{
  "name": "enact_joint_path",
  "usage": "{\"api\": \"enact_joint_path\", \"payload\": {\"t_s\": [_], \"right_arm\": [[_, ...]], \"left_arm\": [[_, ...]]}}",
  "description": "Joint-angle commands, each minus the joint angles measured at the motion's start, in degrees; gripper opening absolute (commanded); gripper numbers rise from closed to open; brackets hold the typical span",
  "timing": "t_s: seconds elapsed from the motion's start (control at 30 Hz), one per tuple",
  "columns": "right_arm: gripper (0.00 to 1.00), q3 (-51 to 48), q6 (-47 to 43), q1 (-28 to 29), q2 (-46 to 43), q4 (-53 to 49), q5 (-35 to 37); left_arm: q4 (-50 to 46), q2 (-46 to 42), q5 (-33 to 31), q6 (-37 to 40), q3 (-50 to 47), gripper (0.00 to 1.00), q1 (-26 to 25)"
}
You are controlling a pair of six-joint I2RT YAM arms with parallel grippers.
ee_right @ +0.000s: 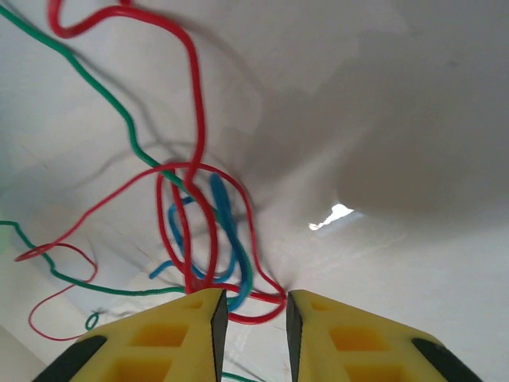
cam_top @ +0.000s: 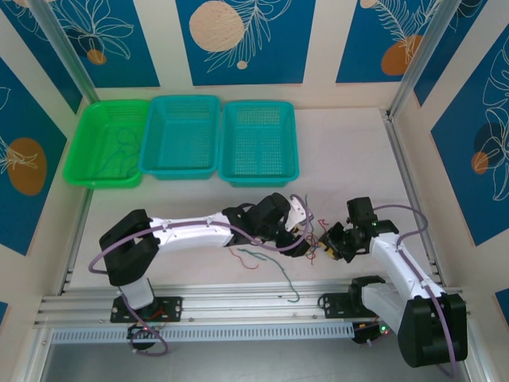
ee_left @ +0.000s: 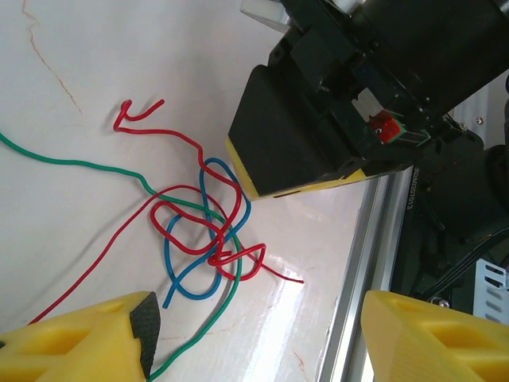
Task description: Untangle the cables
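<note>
Find the cables [ee_left: 208, 231] knotted on the bench [ee_left: 79, 48] near its front rail [ee_left: 362, 263]. With left end effector [ee_left: 258, 318] released and spread wide, close right end effector [ee_right: 252, 306], narrowed but unclenched at the red loop [ee_right: 253, 239], on red alone; draw outward slowly

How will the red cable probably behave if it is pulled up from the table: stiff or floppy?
Probably floppy: the red cable lies in loose curls on the table. It loops through the blue cable and green cable, so lifting would probably drag them along. Being thin, it looks light.
</note>
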Motion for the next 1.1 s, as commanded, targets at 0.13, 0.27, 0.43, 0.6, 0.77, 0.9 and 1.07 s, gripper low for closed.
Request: {"api": "enact_joint_path", "payload": {"t_s": [0.13, 0.27, 0.43, 0.6, 0.77, 0.9, 1.07], "right_arm": [[0.27, -0.97, 0.10, -0.25, 2.85, 5.15, -2.08], [0.22, -1.71, -0.07, 0.06, 5.23, 7.20, -2.08], [0.32, -2.12, -0.75, 1.05, 5.62, 8.56, 0.00], [0.29, -3.05, -1.18, 1.53, 6.71, 10.98, 0.21], [0.00, -0.66, -2.57, 2.59, 6.61, 8.90, 2.96], [0.00, 7.05, -8.16, 8.99, 0.53, 0.99, 13.64], [0.00, 14.03, -16.26, 18.33, -2.37, 0.36, 14.21]], "left_arm": [[3.16, -1.14, -1.54, -0.56, -1.36, 0.68, 0.18], [4.12, -1.47, -1.94, -1.16, -1.96, 0.69, 0.18], [4.61, -1.33, -2.55, -1.53, -2.48, 0.69, 0.18], [5.36, -1.23, -2.56, -1.70, -2.81, 0.69, 0.16], [6.10, -1.44, -3.52, -2.38, -3.38, 0.69, 0.29], [8.27, -1.76, -2.05, -8.92, -4.57, 0.69, 2.05], [24.95, -2.76, 4.03, -29.90, -11.27, 0.69, 8.44]]}}
